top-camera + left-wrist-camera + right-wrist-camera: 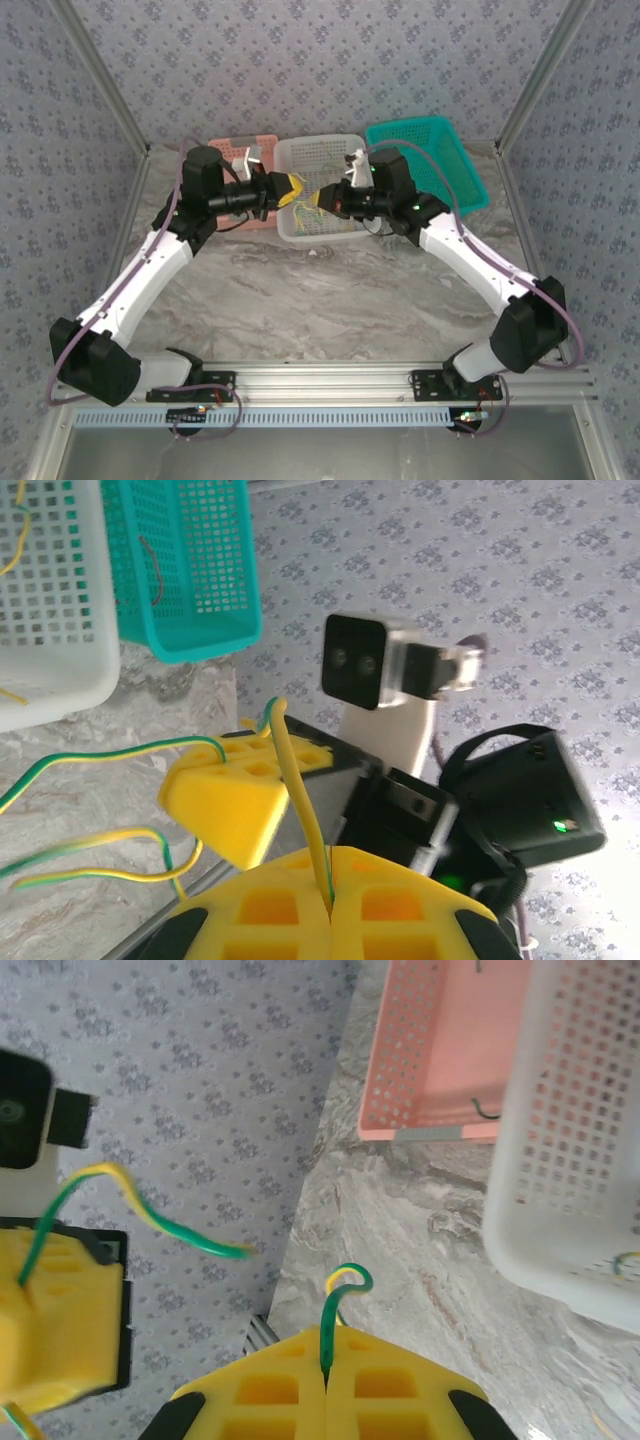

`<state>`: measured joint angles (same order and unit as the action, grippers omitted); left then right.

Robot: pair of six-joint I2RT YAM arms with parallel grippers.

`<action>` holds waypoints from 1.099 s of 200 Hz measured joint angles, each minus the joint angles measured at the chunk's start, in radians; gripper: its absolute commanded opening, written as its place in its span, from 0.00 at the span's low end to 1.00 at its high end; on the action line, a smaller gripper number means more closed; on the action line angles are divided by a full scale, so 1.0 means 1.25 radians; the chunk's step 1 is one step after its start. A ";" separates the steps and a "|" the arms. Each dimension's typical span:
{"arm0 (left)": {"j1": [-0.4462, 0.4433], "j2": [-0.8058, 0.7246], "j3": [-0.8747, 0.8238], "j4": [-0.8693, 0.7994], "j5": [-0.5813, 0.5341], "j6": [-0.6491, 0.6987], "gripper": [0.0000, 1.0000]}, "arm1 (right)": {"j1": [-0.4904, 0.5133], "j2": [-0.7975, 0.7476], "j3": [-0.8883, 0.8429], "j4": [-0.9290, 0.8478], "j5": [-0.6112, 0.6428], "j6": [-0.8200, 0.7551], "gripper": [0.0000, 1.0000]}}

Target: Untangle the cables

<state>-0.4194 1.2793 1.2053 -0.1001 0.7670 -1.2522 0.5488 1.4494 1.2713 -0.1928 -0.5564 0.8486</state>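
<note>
Though tiny overhead, wrist views show cables (302, 810) clamped

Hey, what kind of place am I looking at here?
Probably a lab test cell for robot manipulation: a marble-look table boxed in by patterned walls on an aluminium frame, with two robot arms and three plastic baskets.

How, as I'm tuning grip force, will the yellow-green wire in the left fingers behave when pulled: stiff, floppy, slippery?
Probably bendy but springy: the yellow-green wire rises from the shut left fingers in a self-held curve rather than drooping. Likely light, being so thin. It may slip, since only a smooth strand sits between them.
</note>
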 measured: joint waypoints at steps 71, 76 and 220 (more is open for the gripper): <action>0.003 -0.011 0.012 0.004 0.033 0.043 0.00 | -0.207 -0.087 -0.163 0.107 -0.050 0.251 0.00; 0.007 -0.017 0.009 0.008 0.033 0.045 0.00 | -0.219 -0.088 -0.172 0.107 -0.049 0.269 0.00; 0.146 -0.168 -0.106 0.037 -0.121 0.059 0.00 | -0.351 -0.201 -0.221 0.078 -0.096 0.445 0.00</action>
<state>-0.2363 1.0687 1.0733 -0.0540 0.6163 -1.1786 0.1101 1.1980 0.9951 -0.0959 -0.6765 1.4052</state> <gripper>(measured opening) 0.041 0.056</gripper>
